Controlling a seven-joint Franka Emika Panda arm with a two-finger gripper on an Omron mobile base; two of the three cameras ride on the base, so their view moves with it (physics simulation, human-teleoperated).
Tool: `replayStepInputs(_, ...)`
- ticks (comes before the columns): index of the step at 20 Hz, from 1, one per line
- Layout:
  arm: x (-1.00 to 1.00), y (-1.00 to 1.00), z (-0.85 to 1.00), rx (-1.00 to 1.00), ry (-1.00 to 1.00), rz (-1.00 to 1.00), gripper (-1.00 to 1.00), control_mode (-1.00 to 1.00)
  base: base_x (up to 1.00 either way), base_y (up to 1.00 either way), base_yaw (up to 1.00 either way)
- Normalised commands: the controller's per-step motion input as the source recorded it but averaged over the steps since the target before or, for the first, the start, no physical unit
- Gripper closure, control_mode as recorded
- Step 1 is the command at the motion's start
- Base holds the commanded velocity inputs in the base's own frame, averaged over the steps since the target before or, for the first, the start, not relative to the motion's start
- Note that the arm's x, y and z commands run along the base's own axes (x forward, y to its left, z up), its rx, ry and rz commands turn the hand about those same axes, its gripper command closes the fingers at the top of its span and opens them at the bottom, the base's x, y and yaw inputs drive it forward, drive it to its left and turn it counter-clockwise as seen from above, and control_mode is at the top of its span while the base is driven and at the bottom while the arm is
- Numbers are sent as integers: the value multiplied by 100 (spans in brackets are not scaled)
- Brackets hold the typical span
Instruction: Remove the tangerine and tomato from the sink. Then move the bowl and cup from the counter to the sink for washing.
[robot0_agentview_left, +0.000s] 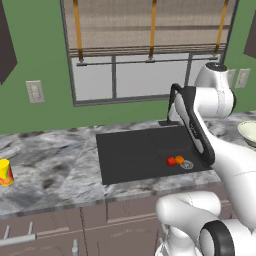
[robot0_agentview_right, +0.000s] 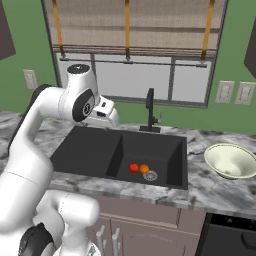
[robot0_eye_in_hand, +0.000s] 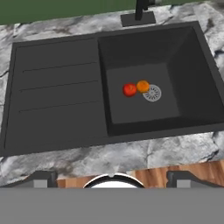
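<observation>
On the sink (robot0_eye_in_hand: 57, 87) basin floor, beside the drain: tomato (robot0_eye_in_hand: 129, 89) touching tangerine (robot0_eye_in_hand: 142, 86). Your gripper (robot0_eye_in_hand: 111, 177) hovers high above, jaws spread, empty; both fruits lie straight ahead and below, tomato slightly nearer.

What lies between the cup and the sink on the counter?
Nothing: in the left base view the marbled counter runs bare from the yellow cup to the black sink.
</observation>
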Motion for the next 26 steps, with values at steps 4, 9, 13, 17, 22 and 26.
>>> replayStepInputs(4,-1,-17,-6,0,0,-15,-100,-100,0,0,0)
replayStepInputs(9,0,-14,-3,0,2,-13,-100,-100,0,0,0)
replayStepInputs(13,0,-19,-8,0,6,-9,-100,-100,0,0,0)
replayStepInputs(17,-3,-15,-13,2,3,-10,-100,-100,0,0,0)
replayStepInputs(22,-1,-16,-14,4,4,-6,-100,-100,0,0,0)
replayStepInputs(26,-6,-19,-16,12,0,0,-100,-100,0,0,0)
